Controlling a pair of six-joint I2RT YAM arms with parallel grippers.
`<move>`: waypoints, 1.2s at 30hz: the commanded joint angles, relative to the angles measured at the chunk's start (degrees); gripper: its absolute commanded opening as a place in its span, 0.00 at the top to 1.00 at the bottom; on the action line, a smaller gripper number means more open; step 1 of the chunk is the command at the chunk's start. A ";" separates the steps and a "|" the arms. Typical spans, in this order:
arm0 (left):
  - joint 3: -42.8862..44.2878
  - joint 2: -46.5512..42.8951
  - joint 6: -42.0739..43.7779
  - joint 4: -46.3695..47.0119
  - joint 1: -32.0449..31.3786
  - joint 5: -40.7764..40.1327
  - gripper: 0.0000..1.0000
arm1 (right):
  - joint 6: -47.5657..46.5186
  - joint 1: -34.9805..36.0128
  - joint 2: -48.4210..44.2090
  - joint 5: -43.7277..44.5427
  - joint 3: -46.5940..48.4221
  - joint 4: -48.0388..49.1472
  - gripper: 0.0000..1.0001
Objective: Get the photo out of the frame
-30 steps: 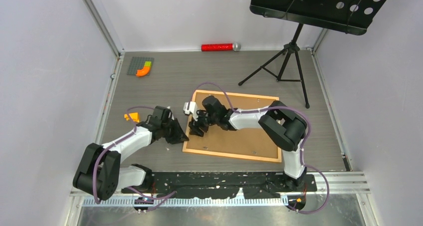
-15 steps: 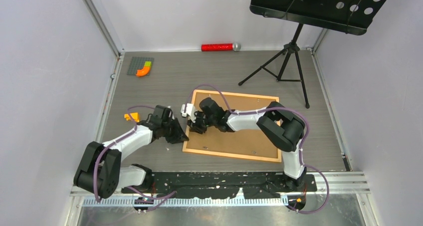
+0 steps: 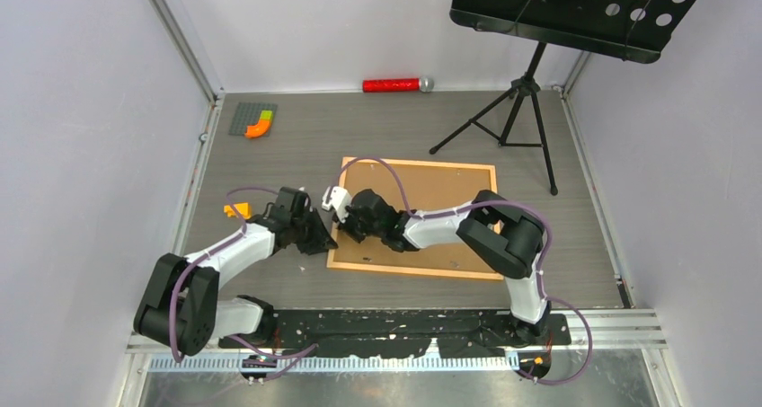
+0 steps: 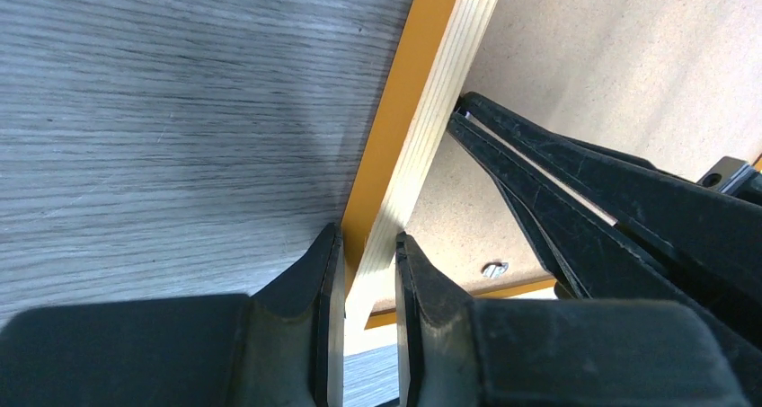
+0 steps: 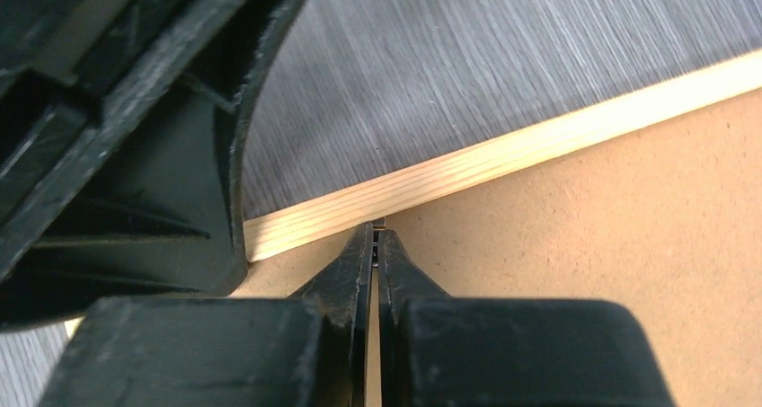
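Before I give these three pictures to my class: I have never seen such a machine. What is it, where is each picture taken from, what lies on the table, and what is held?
Two robot arms are bolted at the near edge of a table, each ending in a two-finger gripper. The wide picture looks down from above and behind them; the other two come from wrist cameras, showing each arm's own fingers close up. The frame with an orange border lies flat, its brown backing board facing up; the photo is not visible. The left gripper clamps the frame's left rail. The right gripper is shut at the seam between board and rail; whether it pinches anything I cannot tell. Farther back are a red tube and a music stand.
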 commanded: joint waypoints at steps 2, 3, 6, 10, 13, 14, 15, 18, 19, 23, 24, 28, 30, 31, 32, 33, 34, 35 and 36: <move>-3.70 2.40 -1.39 -5.55 -0.41 -1.78 1.00 | 13.86 -0.64 2.60 16.94 -0.73 0.67 0.95; -3.72 2.25 -1.63 -5.49 -0.45 -1.56 1.00 | 16.76 -0.57 2.50 18.68 -0.75 0.44 0.95; -3.92 1.63 -2.37 -5.22 -0.42 -0.75 1.00 | 22.02 0.17 2.45 23.52 -0.37 -1.91 0.95; -4.30 1.16 -3.38 -5.02 -0.54 0.09 1.00 | 30.35 1.62 2.71 32.52 2.13 -9.47 0.95; -4.55 0.95 -4.25 -4.92 -0.49 0.62 1.00 | 40.71 1.97 2.92 35.09 3.93 -15.66 0.95; -4.62 0.75 -4.40 -4.95 -0.49 0.77 1.00 | 42.61 2.04 3.11 35.20 4.48 -16.60 0.95; -4.80 0.55 -4.64 -4.98 -0.53 0.79 1.00 | 43.47 2.15 3.77 35.78 6.13 -18.91 0.95; -4.96 0.11 -5.15 -5.15 -0.58 0.90 1.00 | 48.89 2.39 5.33 39.27 9.70 -25.27 0.95; -4.91 0.02 -5.22 -5.15 -0.65 0.92 1.00 | 49.51 2.41 5.75 39.14 10.53 -26.51 0.95; -5.10 0.18 -5.35 -4.99 -1.02 0.99 1.00 | 51.31 2.57 4.55 37.95 10.07 -25.96 0.95; -5.12 0.35 -5.42 -4.93 -1.02 1.06 1.00 | 51.35 2.59 3.56 38.28 9.71 -25.62 0.94; -5.71 0.41 -5.53 -4.74 -1.11 0.89 1.00 | 47.76 2.49 -0.64 35.72 7.21 -19.68 0.74; -5.93 -0.25 -5.96 -4.93 -1.11 0.21 1.00 | 45.03 2.53 -2.29 33.10 6.53 -15.49 0.63; -6.07 -0.75 -6.16 -5.05 -1.11 -0.05 1.00 | 44.24 2.42 -2.70 31.27 6.73 -13.76 0.59; -6.05 -1.38 -6.27 -5.27 -1.11 -0.27 1.00 | 41.05 2.34 -3.55 30.53 6.80 -12.62 0.56; -5.97 -1.94 -6.38 -5.45 -1.12 -0.54 1.00 | 39.75 2.29 -4.07 29.79 7.04 -11.17 0.52; -5.81 -2.64 -6.47 -5.85 -1.11 -0.77 1.00 | 38.83 2.28 -5.24 29.35 7.13 -9.51 0.51; -5.63 -3.75 -6.49 -6.43 -1.11 -0.86 1.00 | 37.27 2.03 -6.06 28.55 6.92 -8.82 0.48; -5.38 -4.81 -6.50 -7.05 -1.11 -1.04 1.00 | 36.76 1.93 -7.88 28.55 6.68 -7.52 0.45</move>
